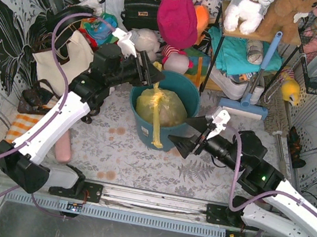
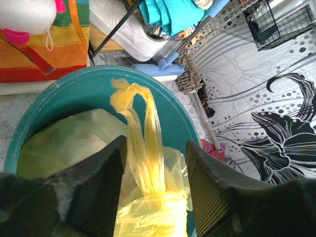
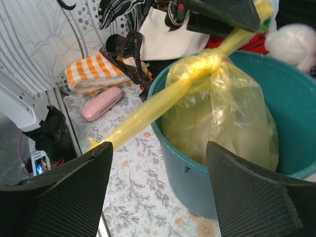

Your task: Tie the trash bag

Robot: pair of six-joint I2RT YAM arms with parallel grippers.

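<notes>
The trash bag (image 1: 161,108) is yellow-green and sits inside a teal bin (image 1: 191,90). Its neck is gathered into a knot (image 3: 205,61). One twisted tail (image 1: 156,130) hangs over the bin's front rim and ends in the air. My left gripper (image 1: 155,78) hovers over the bin's back left rim. It is open, and two yellow strands (image 2: 145,148) run loosely between its fingers (image 2: 101,182). My right gripper (image 1: 189,135) is open and empty, just right of the bin's front. In the right wrist view (image 3: 159,148) the tail's end lies by its left finger (image 3: 74,192).
A cream tote (image 1: 74,57) and an orange checked cloth (image 1: 22,125) lie at the left, and a pink case (image 1: 65,148) lies near the left arm. A black handbag (image 1: 142,8), soft toys and a shelf crowd the back. A blue-handled brush (image 1: 259,69) leans at the right.
</notes>
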